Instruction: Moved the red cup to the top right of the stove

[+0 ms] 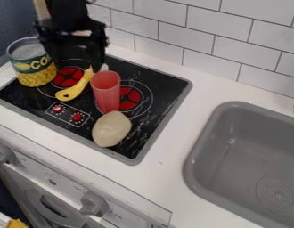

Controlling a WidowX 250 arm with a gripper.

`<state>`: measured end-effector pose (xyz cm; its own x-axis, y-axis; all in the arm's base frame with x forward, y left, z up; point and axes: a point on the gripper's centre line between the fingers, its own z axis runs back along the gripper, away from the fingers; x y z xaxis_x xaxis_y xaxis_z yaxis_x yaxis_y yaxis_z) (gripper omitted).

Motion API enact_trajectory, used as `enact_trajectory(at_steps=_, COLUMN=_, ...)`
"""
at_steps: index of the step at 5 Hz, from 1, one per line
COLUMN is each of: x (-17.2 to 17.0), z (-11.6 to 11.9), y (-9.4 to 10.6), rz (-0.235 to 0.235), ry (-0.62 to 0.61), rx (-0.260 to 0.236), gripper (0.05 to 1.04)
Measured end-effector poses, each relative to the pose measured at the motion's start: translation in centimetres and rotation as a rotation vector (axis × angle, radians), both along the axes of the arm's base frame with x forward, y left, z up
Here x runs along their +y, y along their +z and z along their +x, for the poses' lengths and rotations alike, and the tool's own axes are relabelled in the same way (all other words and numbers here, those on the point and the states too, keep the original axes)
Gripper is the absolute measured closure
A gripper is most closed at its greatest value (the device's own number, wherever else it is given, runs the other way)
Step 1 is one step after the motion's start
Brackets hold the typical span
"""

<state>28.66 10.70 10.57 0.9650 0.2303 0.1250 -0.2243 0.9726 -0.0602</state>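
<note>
My black gripper point(77, 49) hangs over the back left of the stove, behind the yellow object and the cup, dark against the black cooktop. A translucent red cup point(106, 91) stands upright near the middle of the black stove point(164, 84), overlapping the left part of the right-hand red burner in the view. The gripper is up and to the left of the cup.
A corn can point(31, 62) stands at the stove's left edge. A yellow curved object point(77, 87) lies left of the cup, and a beige rounded object point(112, 129) in front of it. The grey sink point(200, 147) is at the right, tiled wall point(214, 20) behind.
</note>
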Motion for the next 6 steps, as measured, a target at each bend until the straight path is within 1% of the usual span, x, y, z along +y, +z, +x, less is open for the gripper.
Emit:
enact_trajectory(at_steps=1, x=-1.5, z=0.5, y=-1.8, rz=0.017, ry=-0.053, rx=0.038, gripper=0.083)
enact_trajectory(at_steps=2, x=-2.2, z=0.8, y=-3.0, rz=0.055, ry=-0.08, rx=0.081, gripper=0.125)
enact_trajectory(at_steps=3, x=-2.4, z=0.8, y=-3.3, rz=0.07, ry=-0.105, rx=0.093, gripper=0.396)
enact_trajectory(at_steps=4, x=-2.5, z=0.6, y=-3.6, rz=0.064, ry=-0.104, rx=0.096, gripper=0.734)
enact_trajectory(at_steps=5, x=-2.6, z=0.6, y=-3.6, rz=0.06, ry=-0.102, rx=0.095, gripper=0.941)
enact_trajectory(at_steps=6, x=-2.3, z=0.4, y=-3.6, rz=0.052, ry=-0.102, rx=0.094, gripper=1.004)
